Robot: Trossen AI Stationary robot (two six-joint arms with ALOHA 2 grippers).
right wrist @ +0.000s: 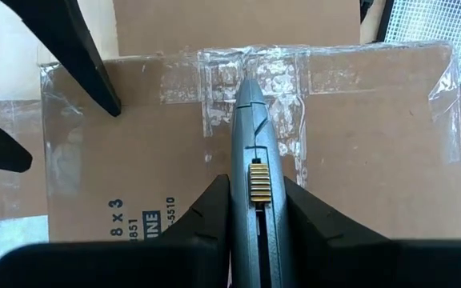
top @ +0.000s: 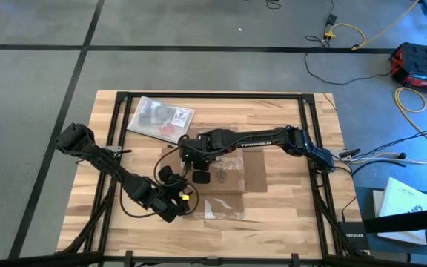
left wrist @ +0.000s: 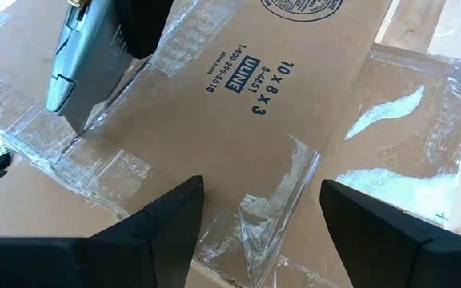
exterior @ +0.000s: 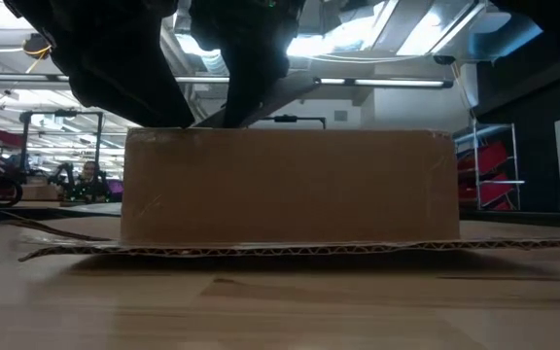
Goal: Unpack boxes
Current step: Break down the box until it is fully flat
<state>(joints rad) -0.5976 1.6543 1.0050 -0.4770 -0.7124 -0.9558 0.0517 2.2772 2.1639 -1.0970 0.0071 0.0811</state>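
Observation:
A shallow brown cardboard box (top: 232,178) sits in the middle of the table, on cardboard spread flat on the wood, with shiny clear tape strips (right wrist: 250,68) across its top. My right gripper (right wrist: 256,232) reaches over the box from the table's right side, shut on a grey utility knife (right wrist: 254,152). The knife's tip (right wrist: 242,82) is at the taped seam. My left gripper (left wrist: 262,232) stands open over the box's top near its left end, beside the knife (left wrist: 82,72). My right gripper pinches the knife's grey handle (right wrist: 256,200) between its two fingers, one on each flat side. The fingers slant steeply down from the table's right side and lie along the knife. The knife points left and down, its tip on the tape at the box's top. My left gripper's fingertips (right wrist: 106,96) stand close over the box's top; whether they touch it, I cannot tell.
A clear plastic bag (top: 160,119) with a small red thing inside lies at the table's far left. A black frame (top: 213,96) runs around the table top. Bare wood (top: 288,215) shows to the right of the box.

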